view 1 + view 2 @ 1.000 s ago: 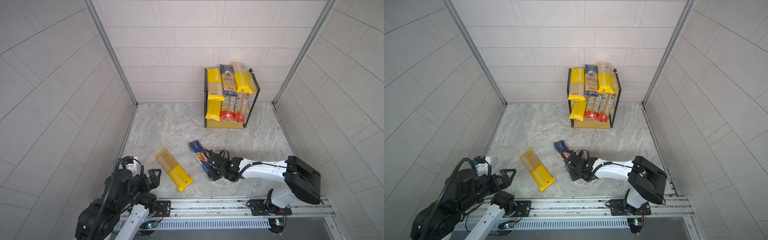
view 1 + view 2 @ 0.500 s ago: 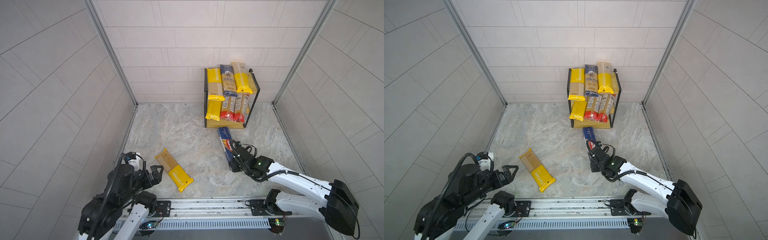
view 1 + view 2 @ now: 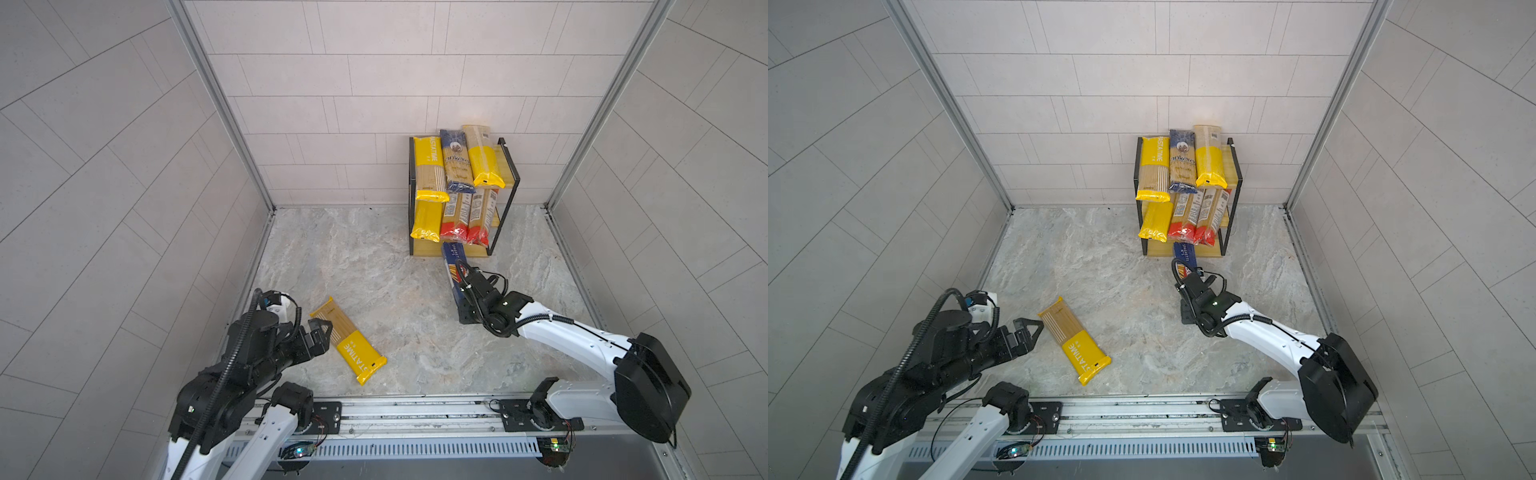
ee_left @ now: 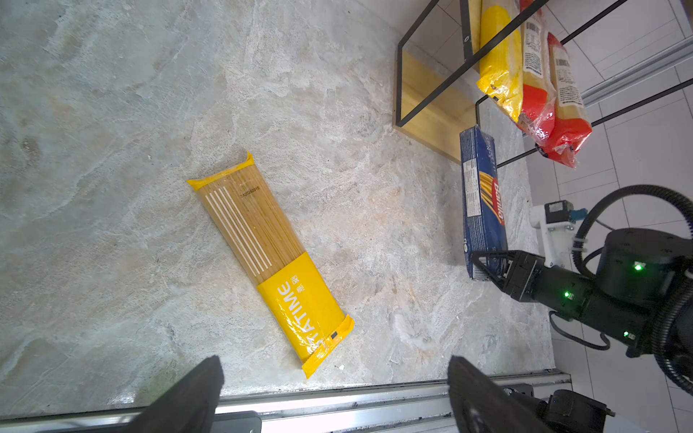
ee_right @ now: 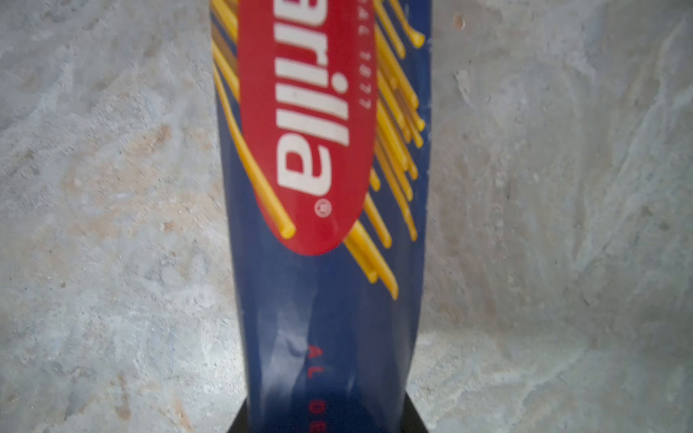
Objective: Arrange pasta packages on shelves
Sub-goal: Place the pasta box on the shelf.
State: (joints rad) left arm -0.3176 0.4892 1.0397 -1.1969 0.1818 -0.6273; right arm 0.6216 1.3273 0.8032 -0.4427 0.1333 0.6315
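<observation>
Fingers of the right gripper (image 4: 487, 267) are mostly hidden, squeezing the near end of the blue pack (image 3: 452, 266). Its far end meets the shelves (image 3: 422, 249) at the bottom board; on it or not, hard to tell. Beside the yellow pack (image 3: 347, 338), the left gripper (image 3: 1026, 330) gapes wide.

Grey marbled desk (image 3: 374, 270), three-tier rack (image 3: 506, 183) against the back wall.

On the desk, a loose PASTATIME pack (image 3: 347, 338) lies flat and askew near the front rail, well apart from the rack. A Barilla box (image 4: 482, 198) points at the rack, its far end at the bottom board (image 3: 424, 248); contact with desk or board not clear. Top tier has three side by side, overhanging the front: a yellow pack (image 3: 428, 166), a dark blue pack (image 3: 457, 162) and a yellow-ended pack (image 3: 484, 162). The middle tier also overhangs, with a plain yellow pack (image 3: 426, 220) and two red-ended packs (image 3: 455, 216).
</observation>
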